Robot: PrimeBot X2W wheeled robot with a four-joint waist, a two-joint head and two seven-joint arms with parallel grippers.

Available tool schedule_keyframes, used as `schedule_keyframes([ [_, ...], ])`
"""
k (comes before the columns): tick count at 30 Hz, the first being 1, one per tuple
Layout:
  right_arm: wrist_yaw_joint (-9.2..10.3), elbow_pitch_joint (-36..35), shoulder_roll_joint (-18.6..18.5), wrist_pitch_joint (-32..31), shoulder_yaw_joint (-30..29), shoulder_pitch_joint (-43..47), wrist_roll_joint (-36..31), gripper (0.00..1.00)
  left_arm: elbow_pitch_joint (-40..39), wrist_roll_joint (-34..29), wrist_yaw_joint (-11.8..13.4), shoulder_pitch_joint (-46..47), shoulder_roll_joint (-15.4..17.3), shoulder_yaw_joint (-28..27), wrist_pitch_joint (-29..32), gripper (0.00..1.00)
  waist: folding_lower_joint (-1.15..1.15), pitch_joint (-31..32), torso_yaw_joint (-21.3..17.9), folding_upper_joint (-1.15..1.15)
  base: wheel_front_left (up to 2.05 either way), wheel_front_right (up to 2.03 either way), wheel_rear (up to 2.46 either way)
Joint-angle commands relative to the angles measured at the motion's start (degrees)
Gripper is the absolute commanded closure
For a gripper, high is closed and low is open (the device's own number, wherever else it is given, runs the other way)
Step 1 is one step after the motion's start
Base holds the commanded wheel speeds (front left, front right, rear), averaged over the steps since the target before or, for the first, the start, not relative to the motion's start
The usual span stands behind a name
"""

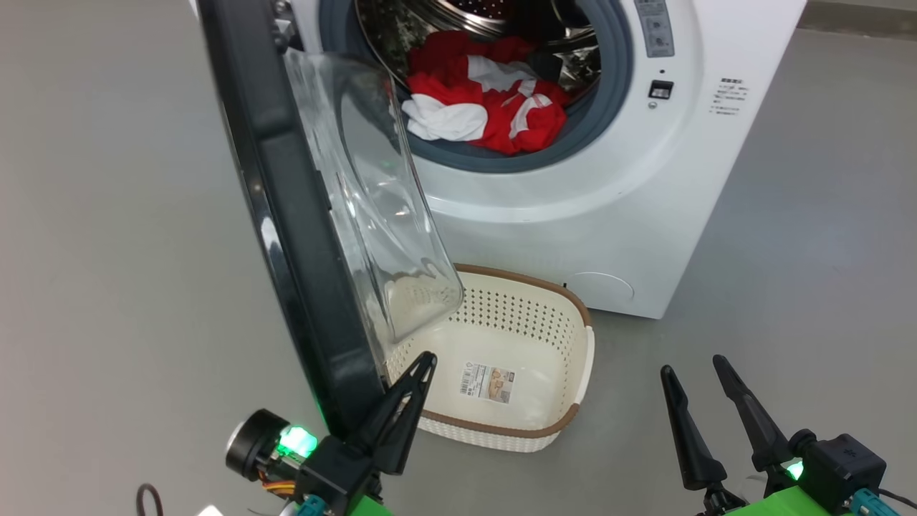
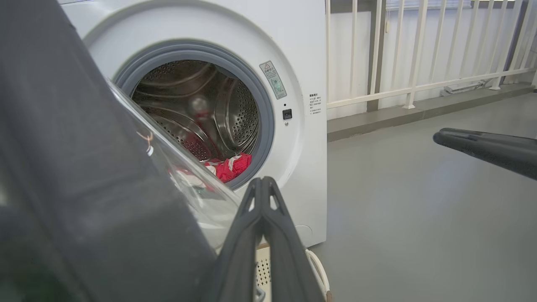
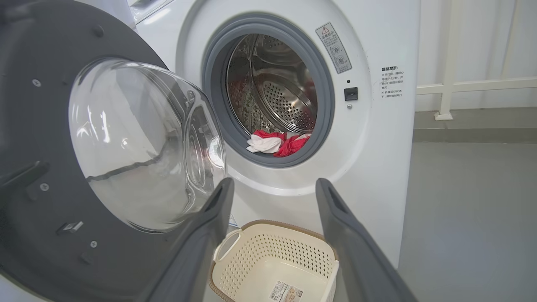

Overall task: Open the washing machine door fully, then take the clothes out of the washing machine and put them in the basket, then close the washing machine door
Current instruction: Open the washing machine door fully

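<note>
Pinched shut on nothing: left tool, tucked just inside the half-open large round black-rimmed glass washing machine door, seemingly to push it wider left. Spread and empty: right tool, near right. Heaped just inside the opening of the big white front-loading washing machine: red-and-white fabric clothes. Parked below to catch them: cream perforated plastic basket.

Smooth grey floor, white railing against pale wall
</note>
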State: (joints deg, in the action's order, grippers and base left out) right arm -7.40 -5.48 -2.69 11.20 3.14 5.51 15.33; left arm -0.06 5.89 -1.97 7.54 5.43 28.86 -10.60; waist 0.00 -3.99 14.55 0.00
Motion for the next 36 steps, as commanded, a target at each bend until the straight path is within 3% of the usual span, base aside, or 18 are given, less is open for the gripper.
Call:
schedule_keyframes([
  [1,-0.09,-1.49,-0.19,0.18,1.64,-1.87,1.19,0.00,-1.34,0.47,1.19,1.62,1.44,-3.44,0.15,1.00,0.00,0.32,0.66,0.00,0.00,0.00,0.00],
  [16,-0.09,-2.06,-0.19,-0.64,1.96,-0.90,1.10,0.00,-1.84,1.79,3.74,-0.52,3.92,-6.50,0.43,1.00,0.00,1.36,4.84,0.00,0.00,0.00,0.00],
  [36,-0.09,-4.09,-0.19,-2.73,2.08,-0.31,-0.05,0.00,-1.30,3.54,8.05,-2.21,7.18,-12.65,-0.80,1.00,0.00,0.58,7.40,0.00,0.00,0.00,0.00],
])
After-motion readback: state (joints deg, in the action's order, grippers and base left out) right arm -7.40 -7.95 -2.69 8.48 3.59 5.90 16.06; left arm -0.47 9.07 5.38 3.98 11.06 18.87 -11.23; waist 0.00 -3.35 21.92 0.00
